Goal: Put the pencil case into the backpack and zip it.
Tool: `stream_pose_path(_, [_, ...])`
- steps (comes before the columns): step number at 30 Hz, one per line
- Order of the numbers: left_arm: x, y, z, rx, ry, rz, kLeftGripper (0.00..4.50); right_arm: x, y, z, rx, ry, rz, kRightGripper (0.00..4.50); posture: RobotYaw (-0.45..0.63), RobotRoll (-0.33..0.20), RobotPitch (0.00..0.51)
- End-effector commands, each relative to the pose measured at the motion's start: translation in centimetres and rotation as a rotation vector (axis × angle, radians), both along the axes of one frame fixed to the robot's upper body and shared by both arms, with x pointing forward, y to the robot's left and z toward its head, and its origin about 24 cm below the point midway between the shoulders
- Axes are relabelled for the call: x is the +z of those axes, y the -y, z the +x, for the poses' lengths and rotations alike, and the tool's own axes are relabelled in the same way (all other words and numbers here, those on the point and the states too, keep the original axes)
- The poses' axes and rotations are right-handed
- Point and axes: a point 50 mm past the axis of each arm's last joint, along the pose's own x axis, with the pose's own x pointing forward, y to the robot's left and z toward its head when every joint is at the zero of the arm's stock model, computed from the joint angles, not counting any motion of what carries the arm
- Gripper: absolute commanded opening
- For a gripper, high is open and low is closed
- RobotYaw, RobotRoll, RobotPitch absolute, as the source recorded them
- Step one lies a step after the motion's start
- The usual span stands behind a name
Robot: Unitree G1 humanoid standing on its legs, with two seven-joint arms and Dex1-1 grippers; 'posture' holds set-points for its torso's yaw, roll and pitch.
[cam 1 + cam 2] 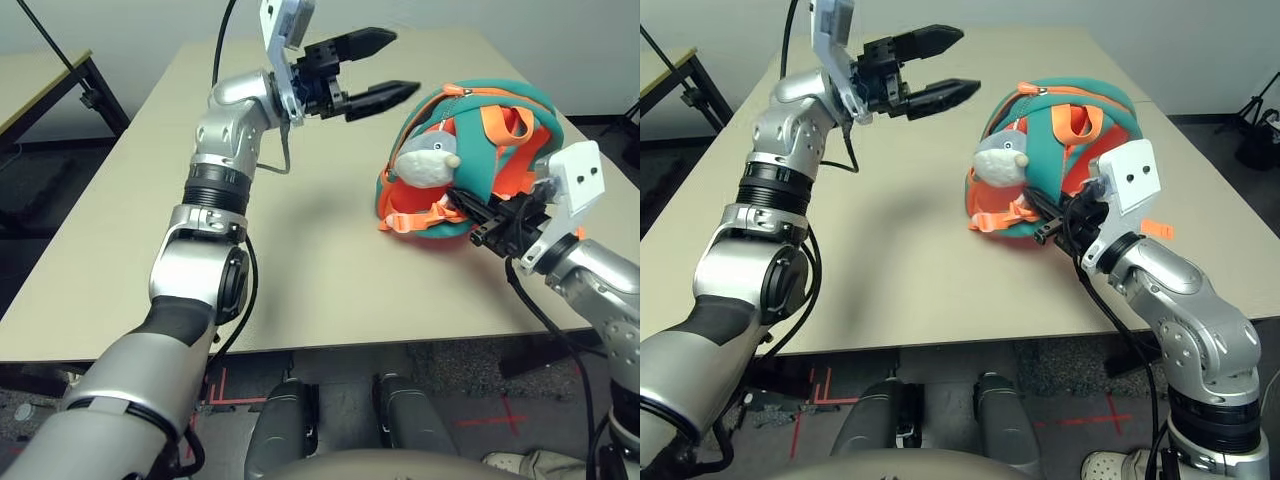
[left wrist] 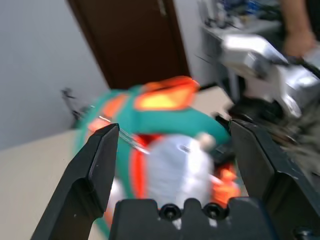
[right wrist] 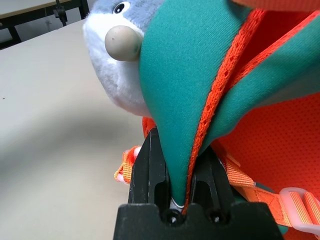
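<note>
Left end effector [image 1: 392, 72] spread; right pinches backpack [image 1: 485, 140] edge, plush charm [image 1: 427, 160] beside.

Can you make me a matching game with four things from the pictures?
1. backpack
2. plush animal
3. left hand
4. right hand

A. open, above the table
B. grey and white
C. holding part of the backpack
D. teal and orange

Right pairs: 1-D, 2-B, 3-A, 4-C
</note>
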Motion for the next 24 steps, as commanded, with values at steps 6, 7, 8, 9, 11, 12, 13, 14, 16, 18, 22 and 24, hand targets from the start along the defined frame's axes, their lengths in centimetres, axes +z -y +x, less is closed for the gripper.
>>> stream_pose_path(6, [-2.1, 0.6, 0.3, 0.051, 0.044, 0.139, 4.5, 0.3, -0.6, -0.2, 0.056, 0.014, -0.001, 0.15, -0.15, 0.0, 0.053])
stream_pose_path(7, [-2.3, 0.6, 0.4, 0.069, 0.057, 0.153, 4.5, 0.3, -0.6, -0.2, 0.056, 0.015, -0.001, 0.15, -0.15, 0.0, 0.056])
stream_pose_path(8, [-2.5, 0.6, 0.6, 0.084, 0.07, 0.161, 4.5, 0.3, -0.6, -0.2, 0.056, 0.015, 0.0, 0.15, -0.15, 0.0, 0.056])
stream_pose_path(9, [-2.8, 0.6, 0.7, 0.094, 0.062, 0.162, 4.5, 0.3, -0.6, -0.3, 0.055, 0.014, 0.0, 0.15, -0.15, 0.0, 0.057])
stream_pose_path(11, [-3.2, 0.7, 1.0, 0.113, 0.057, 0.165, 4.5, 0.3, -0.6, -0.3, 0.054, 0.013, 0.002, 0.15, -0.15, 0.0, 0.058])
stream_pose_path(12, [-3.6, 0.8, 1.1, 0.118, 0.051, 0.169, 4.5, 0.2, -0.7, -0.3, 0.053, 0.013, 0.002, 0.15, -0.15, 0.0, 0.058])
stream_pose_path(13, [-3.9, 0.9, 1.2, 0.121, 0.047, 0.172, 4.5, 0.2, -0.7, -0.3, 0.053, 0.012, 0.003, 0.15, -0.15, 0.0, 0.058])
stream_pose_path(14, [-4.2, 1.0, 1.2, 0.117, 0.041, 0.16, 4.5, 0.2, -0.7, -0.3, 0.054, 0.012, 0.004, 0.15, -0.15, 0.0, 0.058])
stream_pose_path(16, [-4.9, 1.7, 1.3, 0.108, -0.011, 0.101, 4.5, 0.2, -0.8, -0.3, 0.056, 0.012, 0.006, 0.15, -0.15, 0.0, 0.059])
stream_pose_path(18, [-5.3, 2.4, 1.3, 0.1, -0.039, 0.072, 4.5, 0.2, -0.8, -0.3, 0.056, 0.012, 0.008, 0.15, -0.15, 0.0, 0.06])
stream_pose_path(22, [-5.2, 3.3, 1.0, 0.06, -0.072, 0.024, 4.5, 0.1, -0.9, -0.4, 0.054, 0.01, 0.008, 0.15, -0.16, 0.0, 0.059])
stream_pose_path(24, [-4.9, 3.3, 1.0, 0.052, -0.076, 0.009, 4.5, 0.0, -0.9, -0.4, 0.052, 0.009, 0.006, 0.15, -0.16, 0.0, 0.058])
